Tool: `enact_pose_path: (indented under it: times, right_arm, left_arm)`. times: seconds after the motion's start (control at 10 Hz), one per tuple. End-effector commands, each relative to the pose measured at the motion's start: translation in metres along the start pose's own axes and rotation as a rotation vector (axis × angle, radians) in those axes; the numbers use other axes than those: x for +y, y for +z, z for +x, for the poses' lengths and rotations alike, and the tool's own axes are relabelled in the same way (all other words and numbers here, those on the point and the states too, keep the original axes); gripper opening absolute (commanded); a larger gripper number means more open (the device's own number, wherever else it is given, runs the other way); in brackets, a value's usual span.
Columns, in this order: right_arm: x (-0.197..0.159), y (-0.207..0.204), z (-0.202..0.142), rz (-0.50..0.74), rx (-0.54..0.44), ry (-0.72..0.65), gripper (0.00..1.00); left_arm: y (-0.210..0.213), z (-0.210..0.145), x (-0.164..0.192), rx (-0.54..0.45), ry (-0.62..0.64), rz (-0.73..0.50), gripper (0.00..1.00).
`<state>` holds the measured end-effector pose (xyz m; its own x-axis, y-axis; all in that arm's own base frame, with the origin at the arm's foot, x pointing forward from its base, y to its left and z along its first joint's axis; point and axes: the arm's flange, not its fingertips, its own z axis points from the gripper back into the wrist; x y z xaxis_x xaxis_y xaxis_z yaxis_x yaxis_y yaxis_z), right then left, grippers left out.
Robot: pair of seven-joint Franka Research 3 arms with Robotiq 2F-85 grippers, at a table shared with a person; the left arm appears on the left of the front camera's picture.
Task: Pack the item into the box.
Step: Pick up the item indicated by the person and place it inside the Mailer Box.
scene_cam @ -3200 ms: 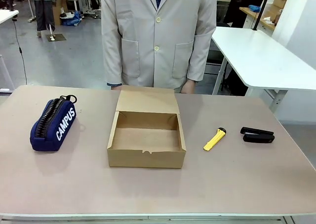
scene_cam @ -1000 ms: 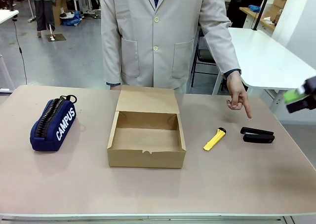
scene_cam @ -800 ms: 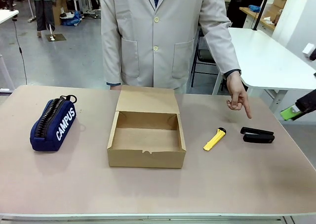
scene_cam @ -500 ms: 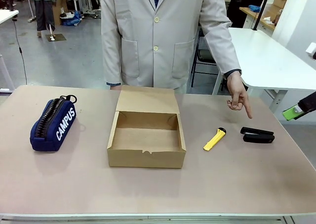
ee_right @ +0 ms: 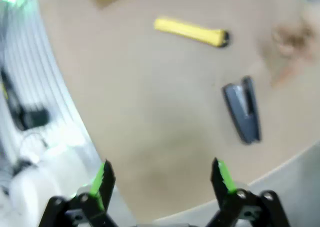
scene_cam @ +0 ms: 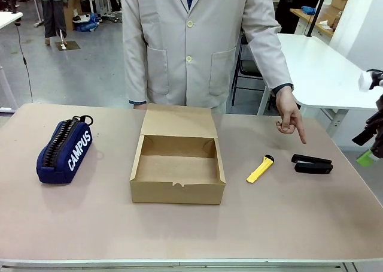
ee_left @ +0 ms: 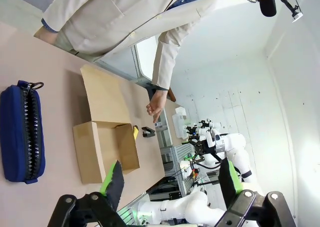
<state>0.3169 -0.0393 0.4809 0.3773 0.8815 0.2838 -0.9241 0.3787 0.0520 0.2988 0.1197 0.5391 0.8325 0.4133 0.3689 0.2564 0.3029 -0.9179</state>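
The item, a small black stapler-like wedge, lies on the table at the right. In the right wrist view the item is ahead and to the right of my open right gripper, which hovers near the table's edge. That gripper also shows at the right border of the front view, beyond the table. The box stands open mid-table with its lid flap back. A person's hand points down at the item. My left gripper is open and empty, well away from the box.
A yellow utility knife lies between box and item. It also shows in the right wrist view. A navy CAMPUS pouch sits at the table's left. The person stands at the far edge behind the box. A white table stands beyond at the right.
The person's arm has come out and now points at the item. My right gripper has dropped lower at the right edge of the front view. Things on the table have not moved.
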Motion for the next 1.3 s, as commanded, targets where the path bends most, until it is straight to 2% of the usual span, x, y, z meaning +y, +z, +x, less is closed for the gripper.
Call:
enact_pose_path:
  times: [0.0,0.1,0.2,0.3,0.4,0.6,0.8,1.0,1.2]
  right_arm:
    - [-0.001,0.002,-0.013,0.059,-0.125,0.100,1.00]
    - [0.000,0.000,0.000,0.000,0.000,0.000,1.00]
    - [0.000,0.000,0.000,0.000,0.000,0.000,1.00]
    - [-0.002,0.001,-0.006,0.009,-0.028,0.090,1.00]
    - [-0.029,-0.019,-0.004,-0.038,0.023,0.053,1.00]
    - [-0.070,-0.056,-0.009,-0.069,0.073,0.070,1.00]
    - [-0.102,-0.079,-0.013,-0.077,-0.005,0.112,1.00]
    - [-0.125,-0.106,-0.016,-0.101,0.024,0.125,1.00]
    - [-0.143,-0.131,-0.022,-0.121,-0.093,0.169,1.00]
  left_arm:
    - [0.000,0.002,-0.001,-0.005,-0.024,-0.021,1.00]
    - [0.000,0.002,-0.001,-0.005,-0.024,-0.021,1.00]
    - [0.000,0.002,-0.001,-0.005,-0.024,-0.021,1.00]
    - [0.000,0.002,-0.001,-0.005,-0.024,-0.021,1.00]
    - [0.000,0.002,-0.001,-0.005,-0.024,-0.021,1.00]
    - [0.000,0.002,-0.001,-0.005,-0.024,-0.021,1.00]
    - [0.000,0.002,-0.001,-0.005,-0.024,-0.021,1.00]
    - [0.000,0.002,-0.001,-0.005,-0.024,-0.021,1.00]
    - [0.000,0.002,-0.001,-0.005,-0.024,-0.021,1.00]
